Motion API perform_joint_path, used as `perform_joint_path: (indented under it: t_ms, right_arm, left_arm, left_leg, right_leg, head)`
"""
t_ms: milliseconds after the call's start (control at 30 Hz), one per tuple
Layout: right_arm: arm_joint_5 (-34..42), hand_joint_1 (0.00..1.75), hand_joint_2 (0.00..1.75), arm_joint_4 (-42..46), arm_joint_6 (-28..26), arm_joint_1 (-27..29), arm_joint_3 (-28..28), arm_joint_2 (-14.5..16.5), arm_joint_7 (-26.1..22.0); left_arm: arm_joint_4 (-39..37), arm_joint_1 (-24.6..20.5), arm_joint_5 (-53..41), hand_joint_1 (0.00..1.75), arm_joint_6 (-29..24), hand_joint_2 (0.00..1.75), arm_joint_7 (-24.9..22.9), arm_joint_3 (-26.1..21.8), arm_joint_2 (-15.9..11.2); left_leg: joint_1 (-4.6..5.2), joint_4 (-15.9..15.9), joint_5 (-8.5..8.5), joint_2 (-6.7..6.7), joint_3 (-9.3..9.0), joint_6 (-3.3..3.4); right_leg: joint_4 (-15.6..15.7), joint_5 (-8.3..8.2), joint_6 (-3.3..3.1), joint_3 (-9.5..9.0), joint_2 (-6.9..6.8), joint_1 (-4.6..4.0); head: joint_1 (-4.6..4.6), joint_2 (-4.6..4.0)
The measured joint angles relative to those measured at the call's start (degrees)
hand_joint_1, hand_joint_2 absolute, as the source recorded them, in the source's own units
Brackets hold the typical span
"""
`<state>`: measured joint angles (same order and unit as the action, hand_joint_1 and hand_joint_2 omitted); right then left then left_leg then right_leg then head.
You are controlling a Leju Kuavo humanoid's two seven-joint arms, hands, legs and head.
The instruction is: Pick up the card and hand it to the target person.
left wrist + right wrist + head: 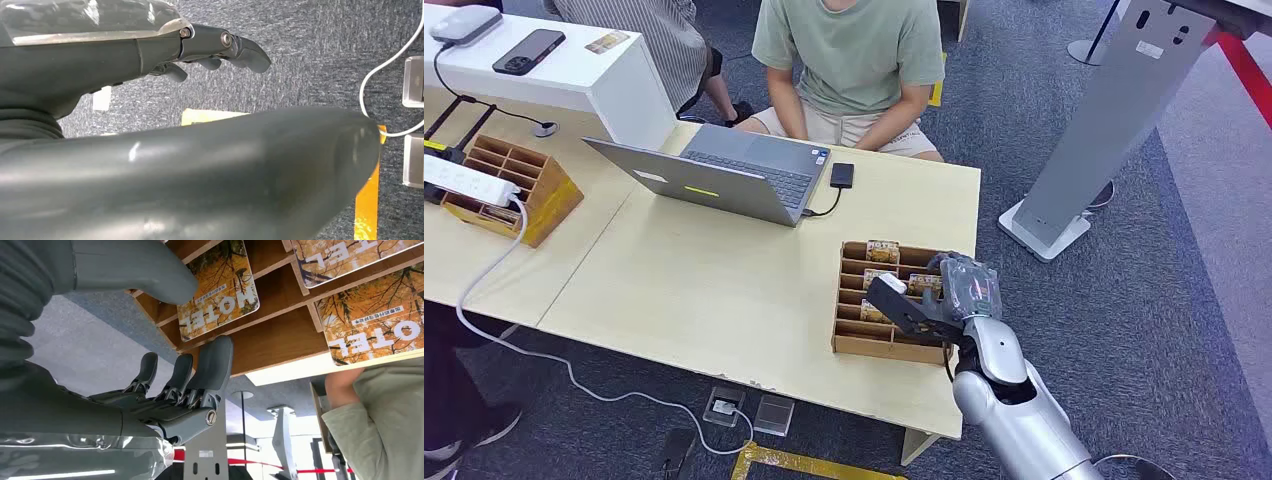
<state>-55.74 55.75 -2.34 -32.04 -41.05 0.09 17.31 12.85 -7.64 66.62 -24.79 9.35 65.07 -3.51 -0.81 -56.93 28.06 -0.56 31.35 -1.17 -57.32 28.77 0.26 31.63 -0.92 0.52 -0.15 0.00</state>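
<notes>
Right hand [934,297] sits low right of centre in the head view, over the right end of the wooden card tray [854,340]. Thumb and fingers [212,365] are spread, holding nothing. Nearest hotel card [220,290] stands upright in its slot between thumb and fingers, just beyond the fingertips; its long axis looks to run along the slot. Left hand [220,50] hangs over the carpet, open, empty and well away. Person in green shirt [849,60] sits top centre, past the laptop [724,175]. It's the right hand's job.
</notes>
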Motion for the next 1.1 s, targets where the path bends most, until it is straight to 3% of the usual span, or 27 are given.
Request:
perform_joint_path:
  t_ms: [433,833,1100]
  right_arm:
    - [-3.4,0.98,1.75,-0.5,-0.1,0.0,0.0,0.0,0.1]
    - [-4.7,0.96,1.75,-0.9,0.3,0.0,-0.1,0.3,0.1]
    - [-5.6,1.06,1.75,-1.2,0.0,0.0,-0.1,0.5,-0.3]
  left_arm:
    - [0.0,0.0,0.0,0.0,-0.1,0.0,0.2,0.0,0.3]
    - [0.0,0.0,0.0,0.0,-0.2,0.0,0.4,0.0,0.3]
    - [0.0,0.0,0.0,0.0,-0.2,0.0,0.6,0.0,0.3]
  left_leg:
    - [0.0,0.0,0.0,0.0,0.0,0.0]
    - [0.0,0.0,0.0,0.0,-0.01,0.0]
    - [0.0,0.0,0.0,0.0,-0.02,0.0]
  right_leg:
    - [0.0,0.0,0.0,-0.01,0.0,0.0]
    - [0.0,0.0,0.0,-0.02,0.0,0.0]
    - [0.0,0.0,0.0,-0.02,0.01,0.0]
  head:
    - [0.0,0.0]
    - [0.0,0.0]
    - [0.0,0.0]
